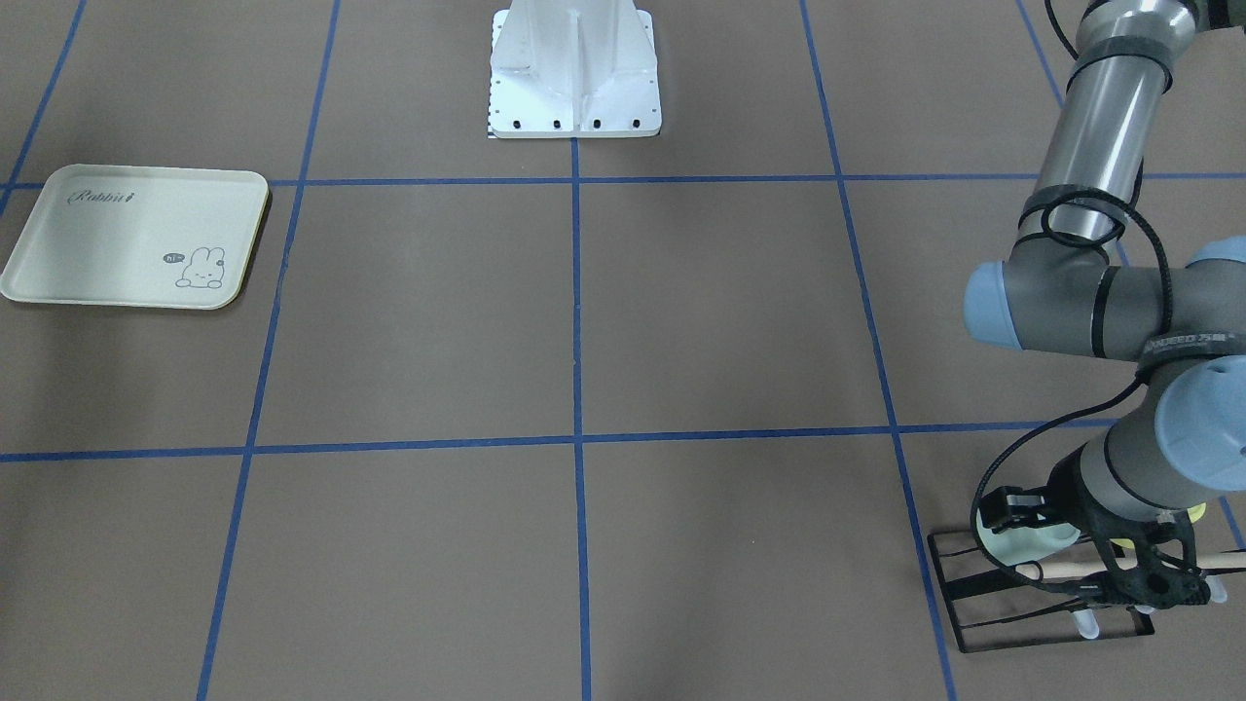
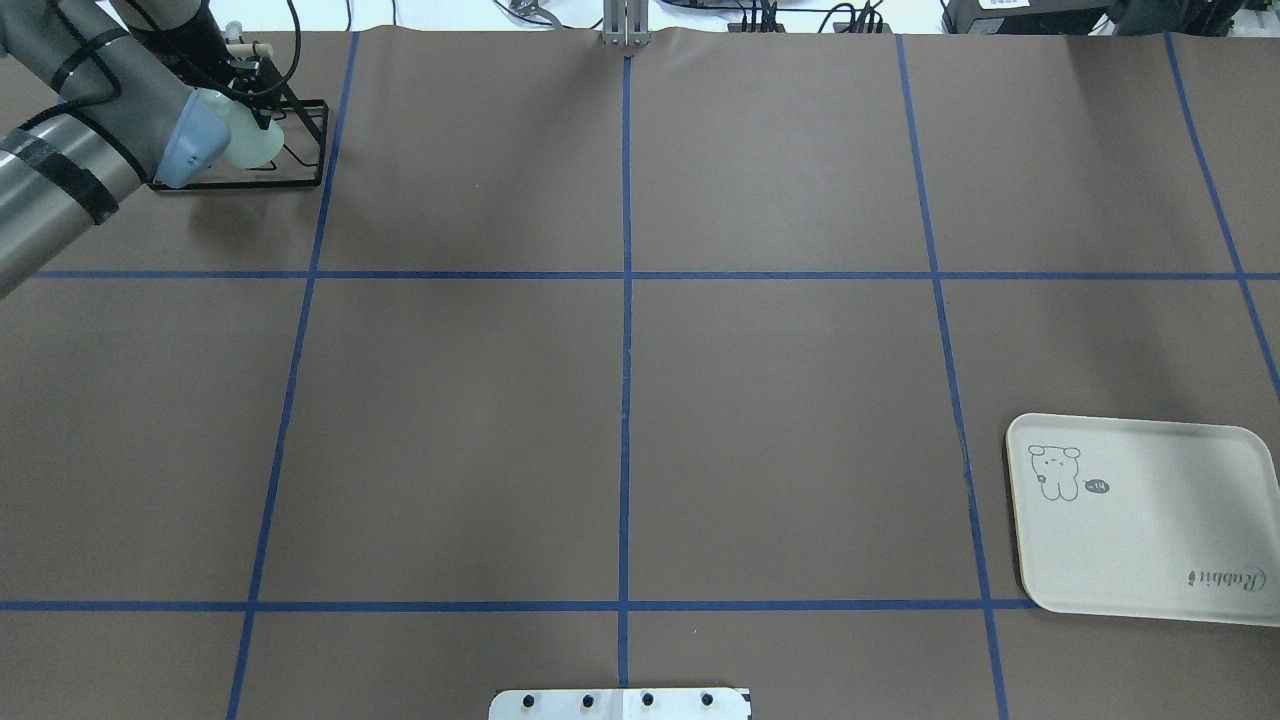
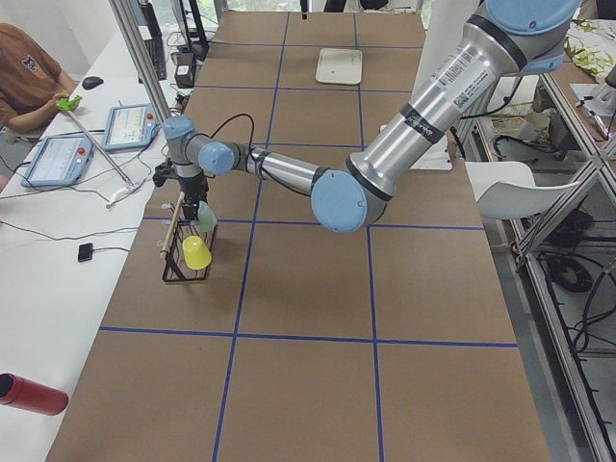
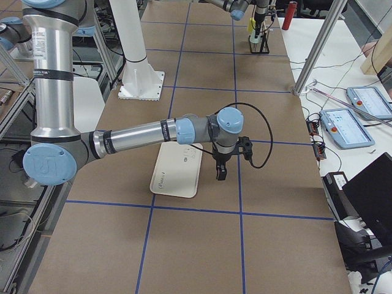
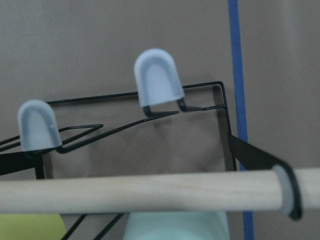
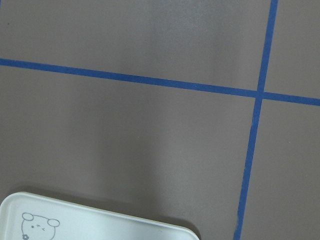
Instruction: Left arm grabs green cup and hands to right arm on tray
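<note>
Though its opening is hidden, the left gripper (image 1: 1119, 582) sits beside the green cup (image 1: 1012, 543).

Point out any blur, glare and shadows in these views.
Left wrist view: the wooden dowel and green cup, close to the lens, are soft. Front-facing view: the tray casts a faint shadow toward the camera. Overhead view: the top strip is overexposed.

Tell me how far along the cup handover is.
Done: nothing yet; no cup on the tray. In hand: left hand at the green cup, which sits on the black rack; grip unclear. Left: lift it, pass to the right hand hovering by the tray, set down.
</note>
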`<state>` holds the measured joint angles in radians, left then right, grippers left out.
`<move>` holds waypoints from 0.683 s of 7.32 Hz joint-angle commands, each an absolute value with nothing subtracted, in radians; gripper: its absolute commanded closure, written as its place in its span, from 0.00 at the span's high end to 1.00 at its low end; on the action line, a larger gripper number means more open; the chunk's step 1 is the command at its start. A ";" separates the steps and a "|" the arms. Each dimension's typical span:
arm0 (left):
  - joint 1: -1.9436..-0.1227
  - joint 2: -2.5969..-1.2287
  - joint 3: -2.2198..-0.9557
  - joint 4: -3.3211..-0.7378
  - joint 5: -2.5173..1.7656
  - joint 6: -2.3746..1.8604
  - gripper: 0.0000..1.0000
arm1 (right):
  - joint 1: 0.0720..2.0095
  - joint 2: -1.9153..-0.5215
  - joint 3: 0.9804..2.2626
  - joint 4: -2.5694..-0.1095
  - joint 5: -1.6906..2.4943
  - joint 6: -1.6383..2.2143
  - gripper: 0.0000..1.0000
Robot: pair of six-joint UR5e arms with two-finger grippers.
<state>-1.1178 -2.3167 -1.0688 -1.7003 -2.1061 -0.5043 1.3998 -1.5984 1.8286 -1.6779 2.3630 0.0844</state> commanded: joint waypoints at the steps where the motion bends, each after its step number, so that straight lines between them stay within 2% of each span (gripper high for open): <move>1: -1.123 -2.318 -1.068 -1.704 -2.102 -0.500 0.54 | 1.399 -1.598 1.829 -1.677 2.364 0.084 1.00; 2: -1.126 -2.318 -1.077 -1.700 -2.103 -0.502 0.13 | 1.399 -1.598 1.830 -1.677 2.364 0.086 1.00; 3: -1.140 -2.316 -1.106 -1.694 -2.111 -0.502 0.00 | 1.399 -1.598 1.832 -1.677 2.365 0.086 1.00; 5: -1.170 -2.309 -1.216 -1.620 -2.149 -0.502 0.00 | 1.394 -1.598 1.832 -1.677 2.367 0.086 1.00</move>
<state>-1.1543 -2.3134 -1.1492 -1.6689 -2.1244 -0.5015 1.3966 -1.5984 1.8312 -1.6767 2.3661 0.0858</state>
